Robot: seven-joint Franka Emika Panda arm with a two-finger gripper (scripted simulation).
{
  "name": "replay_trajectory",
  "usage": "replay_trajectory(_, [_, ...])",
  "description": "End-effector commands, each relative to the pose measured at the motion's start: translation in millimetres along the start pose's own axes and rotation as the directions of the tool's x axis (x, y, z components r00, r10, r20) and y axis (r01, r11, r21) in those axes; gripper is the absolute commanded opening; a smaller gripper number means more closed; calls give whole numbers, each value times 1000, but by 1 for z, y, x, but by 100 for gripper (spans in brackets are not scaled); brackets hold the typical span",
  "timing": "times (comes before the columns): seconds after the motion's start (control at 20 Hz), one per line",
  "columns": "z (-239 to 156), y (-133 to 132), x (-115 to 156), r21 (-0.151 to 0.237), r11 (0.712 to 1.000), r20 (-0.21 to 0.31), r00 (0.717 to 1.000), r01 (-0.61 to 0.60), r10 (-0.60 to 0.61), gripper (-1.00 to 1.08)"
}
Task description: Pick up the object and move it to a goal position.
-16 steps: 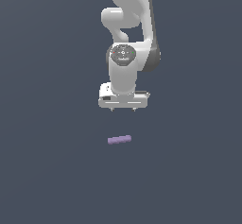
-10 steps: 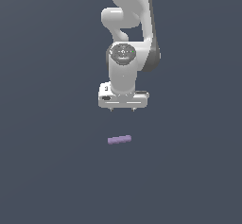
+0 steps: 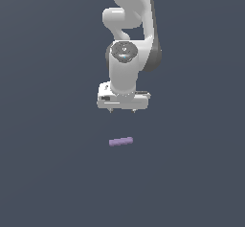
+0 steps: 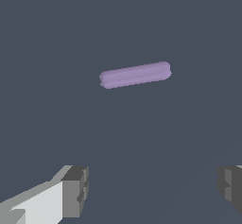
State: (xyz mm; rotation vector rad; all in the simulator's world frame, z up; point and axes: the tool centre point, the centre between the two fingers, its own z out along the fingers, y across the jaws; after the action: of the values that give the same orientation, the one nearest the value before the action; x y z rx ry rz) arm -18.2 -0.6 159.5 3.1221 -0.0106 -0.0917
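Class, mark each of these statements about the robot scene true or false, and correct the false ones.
1. The purple rod lies flat on the surface. True.
2. The gripper is clamped on the rod. False: the rod lies apart from it, untouched.
3. The jaws stand wide open in the wrist view. True.
4. The rod is longer than the gap between the jaws. False: in the wrist view it is clearly shorter than that gap.
5. A second, red rod lies beside the purple one. False: only one rod shows.
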Motion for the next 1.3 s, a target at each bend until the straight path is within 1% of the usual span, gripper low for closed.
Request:
replay_trajectory(0.0, [1, 0, 0, 1, 1000, 1, 1000, -9, 9, 100])
replay_trajectory(0.4, [6, 0, 7, 7, 995, -1, 995, -103, 103, 100])
replay_trajectory(0.55, [10, 0, 11, 10, 987, -2, 987, -162, 162, 100])
replay_trajectory(0.7, [14, 1, 16, 14, 972, -2, 972, -233, 233, 100])
replay_trajectory(0.95, [23, 1, 26, 21, 929, -2, 929, -369, 369, 100])
replay_trajectory(1.1, [28, 1, 32, 25, 894, -2, 894, -448, 448, 100])
replay_trajectory(1.25, [33, 2, 37, 29, 851, -1, 852, -524, 524, 100])
